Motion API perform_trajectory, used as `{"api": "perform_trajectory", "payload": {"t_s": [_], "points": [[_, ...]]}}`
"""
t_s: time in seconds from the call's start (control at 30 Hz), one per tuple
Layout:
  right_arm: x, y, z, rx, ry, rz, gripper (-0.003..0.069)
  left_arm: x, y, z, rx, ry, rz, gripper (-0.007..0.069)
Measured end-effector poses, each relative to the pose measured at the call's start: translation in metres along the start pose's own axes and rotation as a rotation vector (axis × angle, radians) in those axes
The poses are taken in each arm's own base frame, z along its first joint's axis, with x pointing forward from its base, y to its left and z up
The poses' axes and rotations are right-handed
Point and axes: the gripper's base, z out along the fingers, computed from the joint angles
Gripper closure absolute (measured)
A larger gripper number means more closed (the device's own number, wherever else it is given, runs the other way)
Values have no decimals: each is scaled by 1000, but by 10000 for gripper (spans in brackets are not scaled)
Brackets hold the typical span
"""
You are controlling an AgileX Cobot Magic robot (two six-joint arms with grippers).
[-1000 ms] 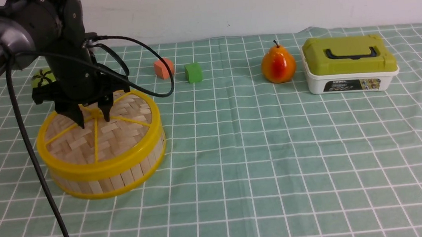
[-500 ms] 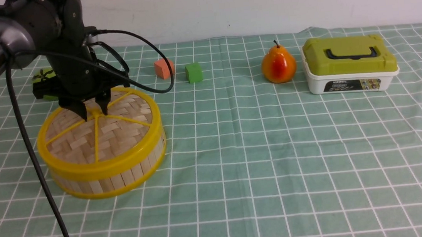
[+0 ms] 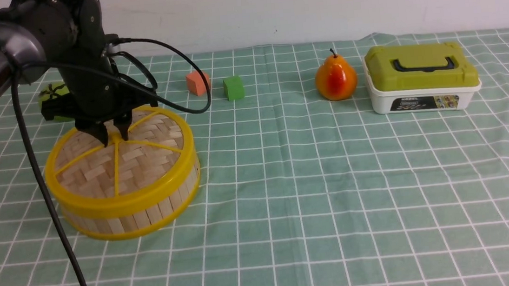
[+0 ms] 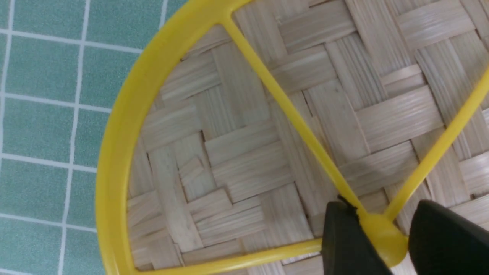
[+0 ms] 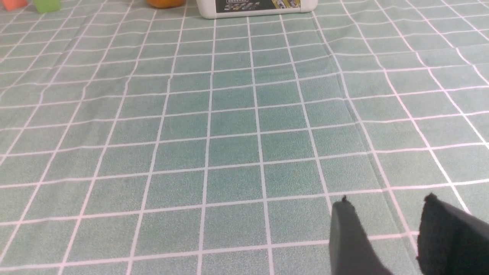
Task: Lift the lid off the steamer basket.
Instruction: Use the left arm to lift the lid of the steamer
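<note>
The steamer basket point(image 3: 149, 214) stands on the checked cloth at the left, its bamboo-slat wall between yellow rims. The lid point(image 3: 134, 159) lies flat on top of it, a woven disc with a yellow rim and thin yellow spokes. My left gripper point(image 3: 114, 138) points down onto the lid's centre. In the left wrist view the lid point(image 4: 237, 152) fills the picture and the left gripper point(image 4: 382, 214) has both black fingers closing on the yellow hub point(image 4: 382, 235). My right gripper point(image 5: 387, 198) hovers low over bare cloth, open, with nothing between its fingers.
An orange cube point(image 3: 197, 82) and a green cube point(image 3: 233, 87) sit behind the basket. A pear point(image 3: 335, 79) and a white box with a green top point(image 3: 421, 75) stand at the back right. A small green object point(image 3: 51, 95) lies behind the left arm. The arm's cable point(image 3: 57, 227) hangs beside the basket.
The left gripper's fingers have drawn together over the lid's centre, from a wide stance astride the spokes to closing on the hub. The lid and basket have not moved.
</note>
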Motion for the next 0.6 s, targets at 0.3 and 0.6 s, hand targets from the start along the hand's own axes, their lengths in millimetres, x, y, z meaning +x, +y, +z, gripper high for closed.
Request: {"api": "perform_trajectory", "payload": {"t_s": [0.3,0.6], "points": [[0,0,0,0,0,0,417,0,0,-1,-2,13,-3,474],[0,0,0,0,0,0,417,-11,-3,-11,5,3,-16,515]]}}
